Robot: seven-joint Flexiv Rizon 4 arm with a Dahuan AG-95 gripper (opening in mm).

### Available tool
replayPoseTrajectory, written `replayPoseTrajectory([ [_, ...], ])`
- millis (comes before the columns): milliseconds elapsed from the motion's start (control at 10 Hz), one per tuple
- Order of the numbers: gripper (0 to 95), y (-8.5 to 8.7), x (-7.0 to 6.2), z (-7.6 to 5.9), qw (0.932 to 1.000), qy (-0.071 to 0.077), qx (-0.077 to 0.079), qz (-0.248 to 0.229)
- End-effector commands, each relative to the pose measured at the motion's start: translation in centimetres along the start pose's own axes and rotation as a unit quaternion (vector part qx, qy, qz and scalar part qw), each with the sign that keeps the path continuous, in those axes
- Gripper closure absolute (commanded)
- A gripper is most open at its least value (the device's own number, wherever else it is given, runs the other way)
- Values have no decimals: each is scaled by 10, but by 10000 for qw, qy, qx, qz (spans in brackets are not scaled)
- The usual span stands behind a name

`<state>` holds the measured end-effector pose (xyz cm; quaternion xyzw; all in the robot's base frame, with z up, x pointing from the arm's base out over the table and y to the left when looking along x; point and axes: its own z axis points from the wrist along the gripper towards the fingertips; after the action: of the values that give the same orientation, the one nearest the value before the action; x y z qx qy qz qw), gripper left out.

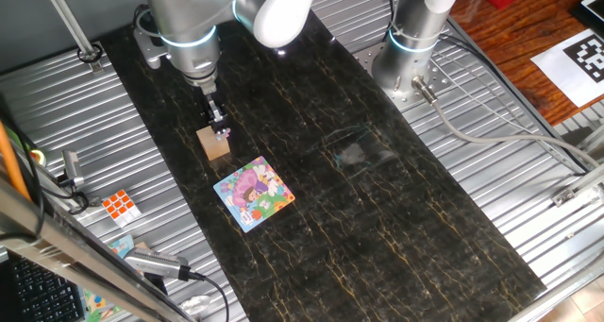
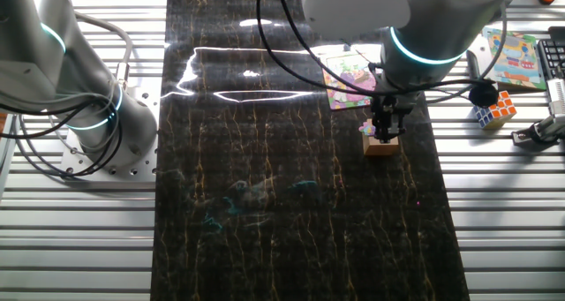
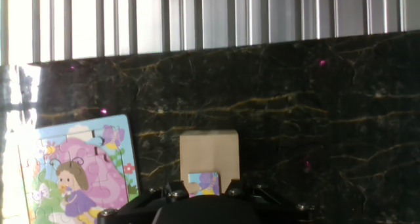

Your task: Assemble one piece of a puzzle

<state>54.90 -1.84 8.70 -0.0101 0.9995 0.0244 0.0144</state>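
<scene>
One silver robot arm reaches down over a dark, gold-veined marble-patterned counter [image 1: 396, 228]; its black two-finger pincer [image 1: 220, 126] hangs directly above a small tan wooden block [image 1: 215, 144]. Just beside the block lies a small square flat picture puzzle [image 1: 254, 193], a pink-purple cartoon with green and yellow patches and a light blue edge; block and puzzle are close but not touching.

From one fixed view, the pincer tips sit at the top of the block, and a speck of purple shows between them; the tiny flat pale purple-pink puzzle piece [image 3: 204, 183] is too small here to make out clearly. An orange-and-white cube [image 1: 119, 205] rests on the ribbed metal surround [image 1: 57, 124] off the counter, well apart from the puzzle.

From the other fixed view, the arm's wrist hides part of the puzzle [image 2: 349, 79]; the pincer [image 2: 385, 124] is seen narrow over the block [image 2: 380, 144], with a pale purple fleck at its side. The cube [image 2: 493, 108] lies on the metal slats.

Only the hand view shows the piece plainly: a small rectangle, pale blue and purple, flat over the top of the block [image 3: 209, 153], just above the dark pincer body at the bottom edge; the puzzle [image 3: 75, 168] lies to the left. Whether the fingers actually clamp the piece cannot be told; they appear nearly closed around it.
</scene>
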Motion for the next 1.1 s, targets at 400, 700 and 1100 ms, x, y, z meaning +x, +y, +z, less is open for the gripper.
replayPoseTrajectory([
  [400, 570, 0, 1, 5, 10000, 19, 0, -39],
  [700, 570, 2, 4, 9, 10000, 13, 3, -81],
  [1100, 570, 2, 7, 12, 9999, 1, 14, -112],
])
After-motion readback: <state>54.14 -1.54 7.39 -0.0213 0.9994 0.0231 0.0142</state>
